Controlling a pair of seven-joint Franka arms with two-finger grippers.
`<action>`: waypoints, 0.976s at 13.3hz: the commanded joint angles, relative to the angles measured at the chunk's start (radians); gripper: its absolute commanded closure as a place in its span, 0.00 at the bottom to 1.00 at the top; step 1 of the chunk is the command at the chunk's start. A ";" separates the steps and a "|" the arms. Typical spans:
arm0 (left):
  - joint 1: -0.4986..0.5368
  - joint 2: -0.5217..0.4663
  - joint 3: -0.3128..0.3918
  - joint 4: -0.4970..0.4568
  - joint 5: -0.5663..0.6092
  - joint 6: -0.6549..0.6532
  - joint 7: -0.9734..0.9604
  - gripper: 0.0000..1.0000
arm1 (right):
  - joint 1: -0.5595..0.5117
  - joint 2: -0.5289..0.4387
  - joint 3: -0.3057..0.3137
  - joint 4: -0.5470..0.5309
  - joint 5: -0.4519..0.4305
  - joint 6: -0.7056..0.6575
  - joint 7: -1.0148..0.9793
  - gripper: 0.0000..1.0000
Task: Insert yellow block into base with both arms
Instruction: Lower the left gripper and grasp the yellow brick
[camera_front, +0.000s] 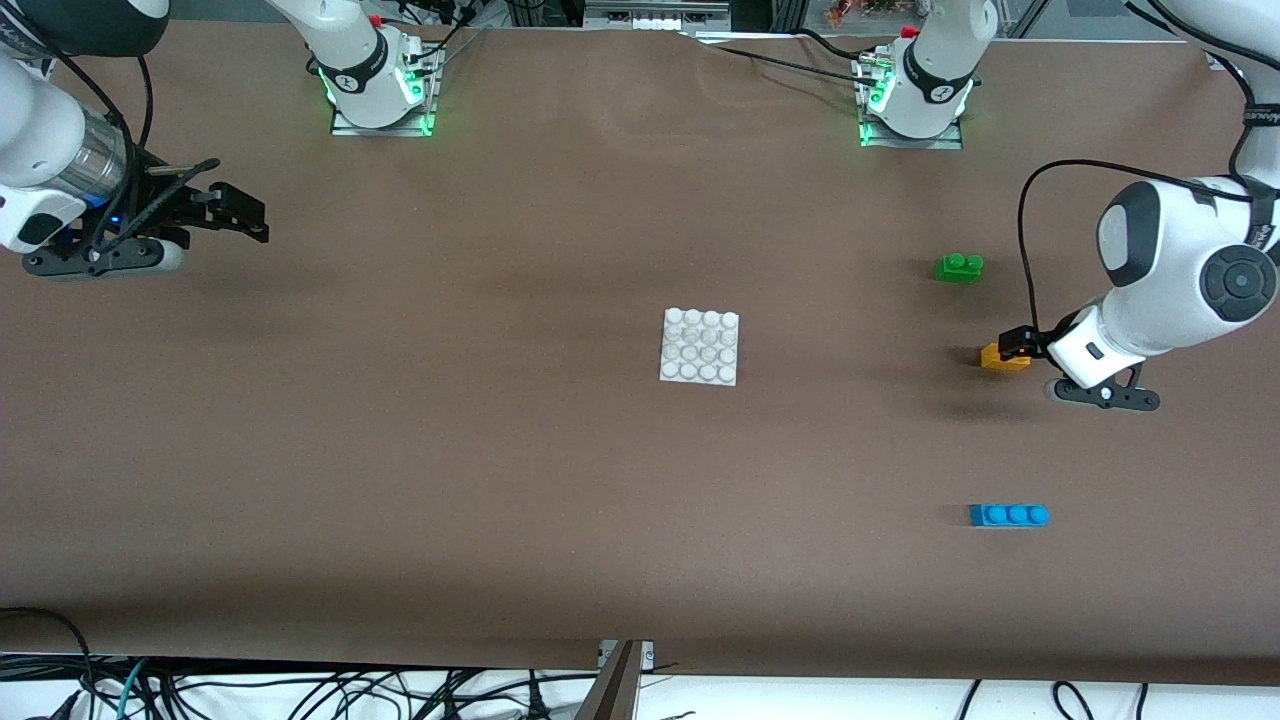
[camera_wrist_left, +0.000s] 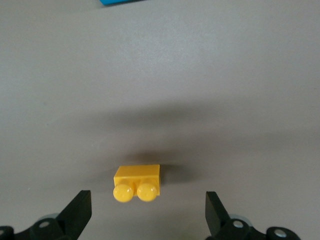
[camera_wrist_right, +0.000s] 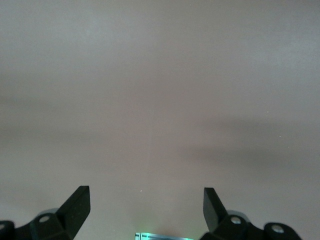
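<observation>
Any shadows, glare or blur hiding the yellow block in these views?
Front view: sharp, but the left gripper overlaps the yellow block. Left wrist view: soft shadow band on the table, block clear between open fingers. Right wrist view: table only.

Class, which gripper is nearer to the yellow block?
Left. The left gripper hangs open right over the yellow block; the right gripper waits open at the right arm's end of the table.

The yellow block (camera_wrist_left: 137, 182) is smooth, glossy plastic, its studs catching highlights. The base (camera_front: 700, 347) looks like white plastic with a soft sheen. The counter (camera_front: 450, 450) is covered in matt brown sheet.
</observation>
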 joint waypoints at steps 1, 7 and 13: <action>0.038 -0.065 -0.005 -0.168 0.021 0.174 0.029 0.00 | -0.004 -0.017 0.005 -0.010 -0.021 -0.009 -0.018 0.00; 0.083 -0.034 -0.005 -0.256 0.021 0.339 0.067 0.00 | -0.012 0.001 -0.010 0.070 -0.047 -0.034 -0.020 0.00; 0.084 0.018 -0.004 -0.279 0.022 0.423 0.067 0.00 | -0.016 0.033 -0.038 0.197 -0.089 -0.045 -0.009 0.00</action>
